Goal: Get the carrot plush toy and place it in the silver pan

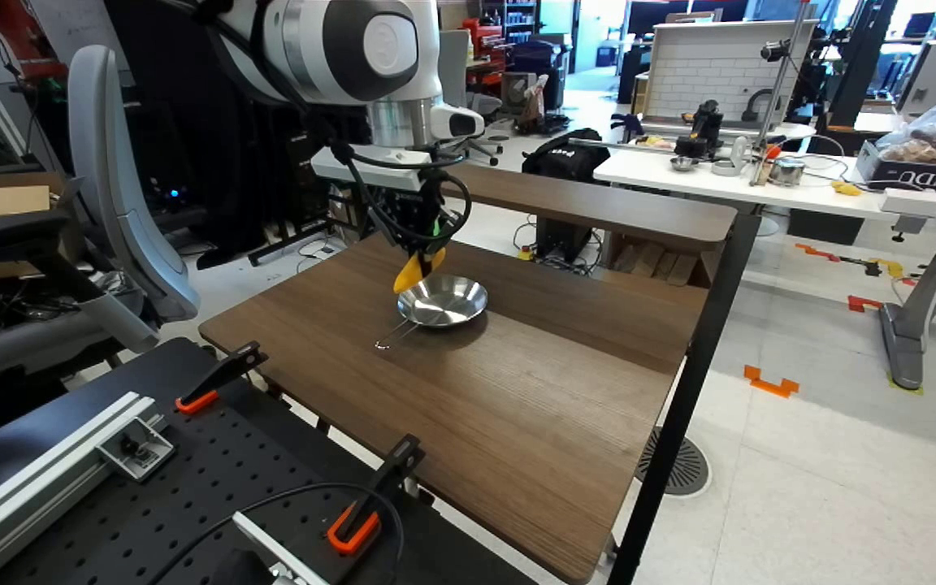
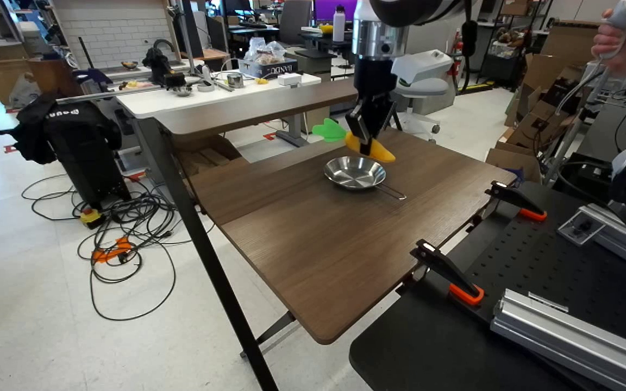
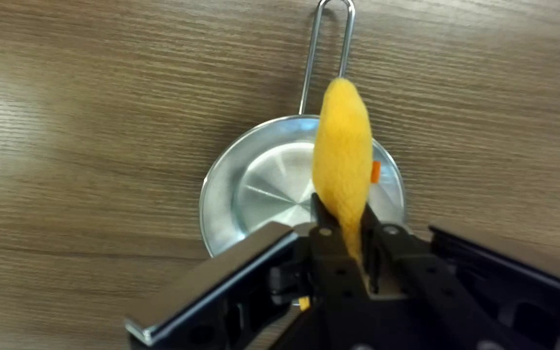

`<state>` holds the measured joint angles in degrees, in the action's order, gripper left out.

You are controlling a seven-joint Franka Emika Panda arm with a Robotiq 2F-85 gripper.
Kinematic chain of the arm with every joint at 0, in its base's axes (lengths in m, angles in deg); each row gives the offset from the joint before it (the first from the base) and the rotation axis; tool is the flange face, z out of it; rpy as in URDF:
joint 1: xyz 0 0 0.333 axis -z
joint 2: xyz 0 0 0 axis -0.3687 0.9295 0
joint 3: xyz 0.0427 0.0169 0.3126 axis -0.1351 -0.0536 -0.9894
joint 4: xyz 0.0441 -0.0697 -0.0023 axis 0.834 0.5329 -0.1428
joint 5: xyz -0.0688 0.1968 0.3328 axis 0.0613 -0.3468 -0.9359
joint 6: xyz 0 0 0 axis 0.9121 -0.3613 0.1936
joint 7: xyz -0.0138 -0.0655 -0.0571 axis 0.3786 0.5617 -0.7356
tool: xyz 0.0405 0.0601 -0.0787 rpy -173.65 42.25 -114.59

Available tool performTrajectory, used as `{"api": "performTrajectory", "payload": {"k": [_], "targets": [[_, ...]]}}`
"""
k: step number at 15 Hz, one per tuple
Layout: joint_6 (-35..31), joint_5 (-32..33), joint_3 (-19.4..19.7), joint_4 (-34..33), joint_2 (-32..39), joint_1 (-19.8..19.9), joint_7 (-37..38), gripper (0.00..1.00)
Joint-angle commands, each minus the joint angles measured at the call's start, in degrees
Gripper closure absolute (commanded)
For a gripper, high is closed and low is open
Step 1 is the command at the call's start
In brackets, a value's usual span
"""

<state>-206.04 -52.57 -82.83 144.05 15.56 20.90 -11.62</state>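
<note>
Stretches out below the gripper (image 3: 342,209) as a brown, wood-grained table (image 1: 533,398). Carries a shiny pan (image 1: 444,304), upright, close beneath that gripper.

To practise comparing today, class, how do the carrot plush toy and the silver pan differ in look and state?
The carrot plush toy is matt yellow with a green top; the silver pan is shiny metal. The toy is tapered, the pan round. The gripper holds the toy off the table, while the pan rests on it. All three views show both.
</note>
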Motion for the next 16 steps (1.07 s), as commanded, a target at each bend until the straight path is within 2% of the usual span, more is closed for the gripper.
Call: {"api": "performTrajectory", "payload": {"k": [1,2,4,11,13,16], "targets": [[0.38,-0.31,0.86,0.69,-1.28,-0.67,-0.04,0.97],[0.56,-0.29,1.04,0.55,-1.20,-0.56,-0.02,0.64],[0.67,-0.11,1.61,0.44,-1.04,-0.42,0.13,0.57],[0.55,0.29,2.64,0.90,-1.38,-0.53,0.29,0.05],[0.77,0.49,2.71,1.16,-2.00,-0.70,0.41,0.00],[1.94,1.13,2.98,1.67,-3.41,-1.07,0.90,0.00]]}}
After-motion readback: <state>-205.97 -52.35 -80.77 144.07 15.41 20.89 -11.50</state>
